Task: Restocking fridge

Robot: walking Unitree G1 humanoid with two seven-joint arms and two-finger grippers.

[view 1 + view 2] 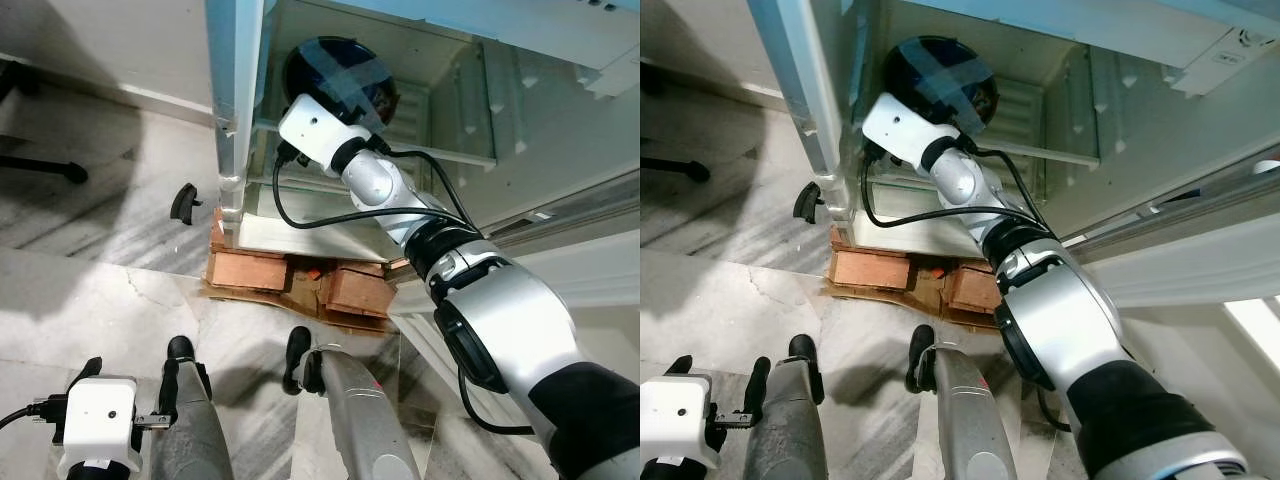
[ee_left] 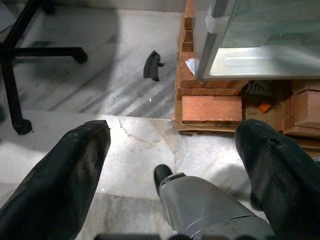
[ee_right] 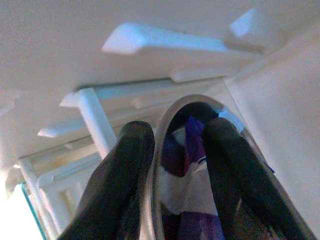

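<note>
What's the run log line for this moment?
right tool: open around bowl rim, inside fridge | left tool: open, idle over floor

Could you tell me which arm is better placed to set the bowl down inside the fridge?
Right: its gripper is already open around the bowl rim inside the fridge. The left gripper hangs open above the floor.
</note>
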